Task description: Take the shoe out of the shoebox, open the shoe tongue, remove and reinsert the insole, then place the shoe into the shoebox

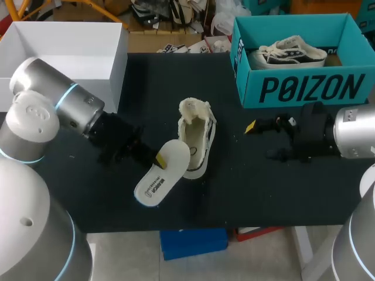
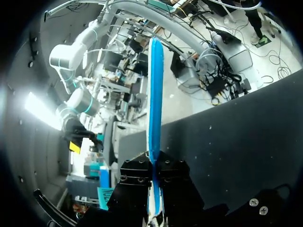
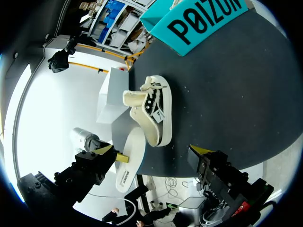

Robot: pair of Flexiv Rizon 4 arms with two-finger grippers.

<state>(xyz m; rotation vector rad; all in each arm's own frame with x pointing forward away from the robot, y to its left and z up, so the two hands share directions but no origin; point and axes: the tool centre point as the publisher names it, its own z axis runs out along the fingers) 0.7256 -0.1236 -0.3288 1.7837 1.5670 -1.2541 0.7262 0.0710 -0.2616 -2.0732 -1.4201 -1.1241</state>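
Note:
A cream shoe point(image 1: 196, 137) stands on the black table point(image 1: 263, 193) with its tongue pulled open. Its white insole point(image 1: 161, 174) is outside it and is held in the air to the front left of the shoe. My left gripper point(image 1: 157, 160) is shut on the insole's edge. In the left wrist view the insole point(image 2: 155, 94) runs edge-on as a blue strip out from between the closed fingers point(image 2: 137, 189). My right gripper point(image 1: 265, 140) stands open to the right of the shoe, apart from it, holding nothing. The right wrist view shows the shoe point(image 3: 154, 111) and insole point(image 3: 130, 163) ahead of its yellow fingertips point(image 3: 201, 150).
A teal shoebox point(image 1: 304, 88) at the back right holds a second, dark-trimmed shoe point(image 1: 290, 54). An open white box point(image 1: 111, 64) stands at the back left. Bare tabletop lies in front of the shoe and between the shoe and my right gripper.

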